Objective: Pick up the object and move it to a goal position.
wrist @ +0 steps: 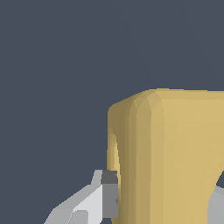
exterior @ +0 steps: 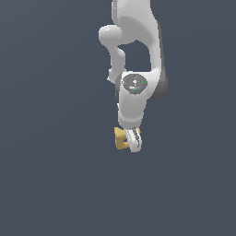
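The object (exterior: 120, 138) is a small mustard-yellow blocky piece, showing at the exterior view's left of the white fingers. My gripper (exterior: 130, 140) hangs at the end of the white arm and is shut on it. In the wrist view the object (wrist: 170, 157) fills the space between the fingers, with one grey pad (wrist: 109, 194) pressed against its side and the other finger (wrist: 216, 205) just showing at the frame's edge. Its rounded end sticks out beyond the fingertips. Its notch and hole are hidden from the wrist view.
The white arm (exterior: 136, 55) reaches down from the top of the exterior view. A plain dark blue-grey background lies all around it in both views.
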Controlling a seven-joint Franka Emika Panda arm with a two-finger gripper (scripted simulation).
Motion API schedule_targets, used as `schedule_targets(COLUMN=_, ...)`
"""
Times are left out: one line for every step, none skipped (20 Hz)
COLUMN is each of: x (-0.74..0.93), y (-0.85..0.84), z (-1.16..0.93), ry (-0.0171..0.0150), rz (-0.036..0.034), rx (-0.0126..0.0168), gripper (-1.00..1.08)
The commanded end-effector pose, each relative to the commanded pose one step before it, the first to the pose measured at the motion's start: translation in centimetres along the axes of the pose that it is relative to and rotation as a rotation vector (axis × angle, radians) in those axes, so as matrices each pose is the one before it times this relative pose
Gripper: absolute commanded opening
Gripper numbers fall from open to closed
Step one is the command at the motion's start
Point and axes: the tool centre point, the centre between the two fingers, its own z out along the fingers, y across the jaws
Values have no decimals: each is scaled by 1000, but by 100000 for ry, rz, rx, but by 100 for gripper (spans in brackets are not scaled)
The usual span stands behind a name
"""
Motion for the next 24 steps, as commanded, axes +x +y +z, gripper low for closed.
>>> schedule_targets(x=65, y=-329, z=-1758, ry=61, rz=64, rx=78, gripper=-100)
schedule_targets(x=14, y=-143, z=-808, ry=0, rz=0, rx=0, gripper=-100)
schedule_targets(x=15, y=-153, z=-859, ry=0, rz=0, rx=0, gripper=-100)
schedule_targets(x=16, y=-163, z=-908, ry=0, rz=0, rx=0, gripper=-100)
schedule_targets(x=17, y=-171, z=-949, ry=0, rz=0, rx=0, gripper=-100)
schedule_targets(x=33, y=-175, z=-989, ry=57, rz=39, rx=2, gripper=-100)
schedule_targets(x=19, y=-185, z=-1007, ry=0, rz=0, rx=0, gripper=-100)
schedule_targets(x=20, y=-191, z=-1026, ry=0, rz=0, rx=0, gripper=-100)
schedule_targets(x=20, y=-196, z=-1040, ry=0, rz=0, rx=0, gripper=-100)
schedule_targets(x=29, y=-197, z=-1057, ry=61, rz=33, rx=1, gripper=-100)
schedule_targets(x=21, y=-204, z=-1057, ry=0, rz=0, rx=0, gripper=-100)
schedule_targets(x=21, y=-207, z=-1054, ry=0, rz=0, rx=0, gripper=-100)
schedule_targets(x=21, y=-207, z=-1041, ry=0, rz=0, rx=0, gripper=-100)
schedule_targets(x=21, y=-208, z=-1027, ry=0, rz=0, rx=0, gripper=-100)
schedule_targets(x=21, y=-209, z=-1013, ry=0, rz=0, rx=0, gripper=-100)
schedule_targets(x=21, y=-209, z=-998, ry=0, rz=0, rx=0, gripper=-100)
schedule_targets(x=21, y=-209, z=-979, ry=0, rz=0, rx=0, gripper=-100)
schedule_targets(x=-15, y=-203, z=-946, ry=-20, rz=-62, rx=23, gripper=-100)
schedule_targets(x=19, y=-197, z=-886, ry=0, rz=0, rx=0, gripper=-100)
schedule_targets(x=19, y=-190, z=-842, ry=0, rz=0, rx=0, gripper=-100)
schedule_targets(x=18, y=-181, z=-785, ry=0, rz=0, rx=0, gripper=-100)
schedule_targets(x=17, y=-171, z=-726, ry=0, rz=0, rx=0, gripper=-100)
schedule_targets(x=-12, y=-163, z=-672, ry=-62, rz=-73, rx=16, gripper=-100)
schedule_targets(x=15, y=-150, z=-612, ry=0, rz=0, rx=0, gripper=-100)
